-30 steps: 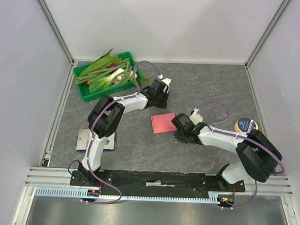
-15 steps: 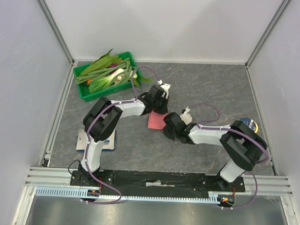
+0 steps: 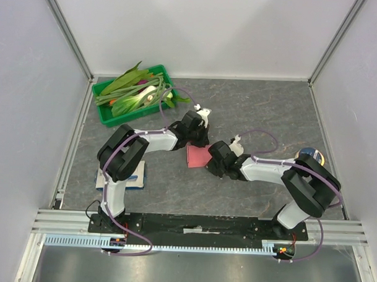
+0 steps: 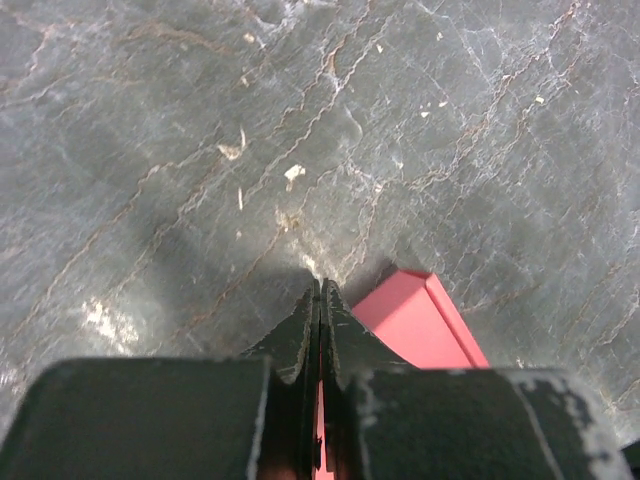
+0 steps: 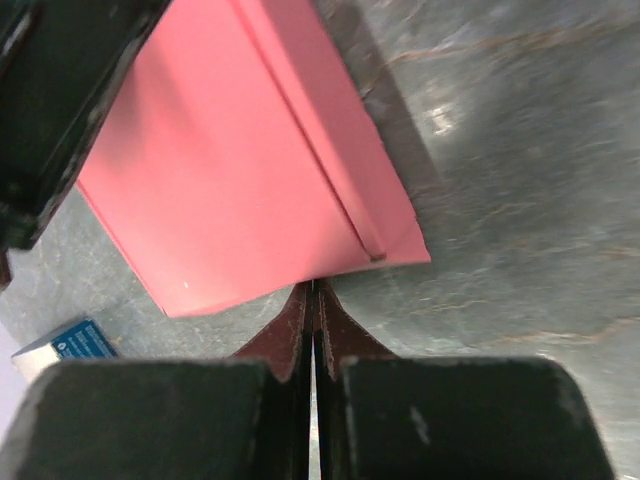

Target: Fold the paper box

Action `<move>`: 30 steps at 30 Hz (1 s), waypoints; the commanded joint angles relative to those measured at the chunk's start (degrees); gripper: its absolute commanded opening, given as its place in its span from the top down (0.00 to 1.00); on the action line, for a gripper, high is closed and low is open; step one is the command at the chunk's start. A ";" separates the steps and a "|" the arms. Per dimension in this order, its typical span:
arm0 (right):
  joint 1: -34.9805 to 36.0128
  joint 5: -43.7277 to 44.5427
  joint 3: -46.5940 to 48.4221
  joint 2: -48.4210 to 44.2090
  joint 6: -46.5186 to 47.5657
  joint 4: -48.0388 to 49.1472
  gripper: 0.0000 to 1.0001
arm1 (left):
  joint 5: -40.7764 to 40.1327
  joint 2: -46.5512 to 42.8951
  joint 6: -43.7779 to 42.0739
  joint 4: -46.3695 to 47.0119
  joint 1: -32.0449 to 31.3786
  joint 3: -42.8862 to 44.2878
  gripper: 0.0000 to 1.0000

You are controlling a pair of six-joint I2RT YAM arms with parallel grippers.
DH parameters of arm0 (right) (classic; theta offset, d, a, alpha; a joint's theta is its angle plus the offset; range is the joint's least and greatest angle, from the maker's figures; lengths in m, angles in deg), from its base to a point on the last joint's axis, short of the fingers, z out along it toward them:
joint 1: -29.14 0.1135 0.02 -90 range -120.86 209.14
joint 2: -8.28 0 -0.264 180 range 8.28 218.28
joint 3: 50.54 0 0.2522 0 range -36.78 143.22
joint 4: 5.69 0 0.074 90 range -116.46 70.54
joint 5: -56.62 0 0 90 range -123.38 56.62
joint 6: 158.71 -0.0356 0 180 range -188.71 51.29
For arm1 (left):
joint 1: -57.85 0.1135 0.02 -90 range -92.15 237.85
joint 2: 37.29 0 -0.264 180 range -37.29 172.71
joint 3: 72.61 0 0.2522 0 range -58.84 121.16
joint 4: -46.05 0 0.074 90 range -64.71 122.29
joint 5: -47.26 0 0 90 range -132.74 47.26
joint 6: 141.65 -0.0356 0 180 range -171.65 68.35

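Left claw (image 4: 320,292), right claw (image 5: 312,292), seemingly closed; one paper box (image 3: 196,157).

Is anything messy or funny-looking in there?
Yes. Long green leaves poke out over the rim of the tray at the far left instead of lying inside. Little pale flecks also dot the table near the box.

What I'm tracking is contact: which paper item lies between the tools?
The pink-red paper box, between left tool and right tool; the white-and-blue booklet lies apart, leftward.
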 commanded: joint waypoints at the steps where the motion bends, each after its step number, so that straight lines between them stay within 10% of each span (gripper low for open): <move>1: -6.70 15.95 -1.53 -1.83 3.65 -5.32 1.00 | 4.14 -2.41 6.41 -11.90 -3.32 -6.82 0.98; 21: -8.46 -5.93 -3.29 1.69 17.11 15.51 1.00 | 4.51 -2.50 12.40 -9.33 -7.19 -8.42 0.98; 30: -15.67 2.58 -2.05 -6.39 37.21 -8.37 1.00 | -6.40 -13.83 16.01 -6.97 -6.22 -18.51 0.91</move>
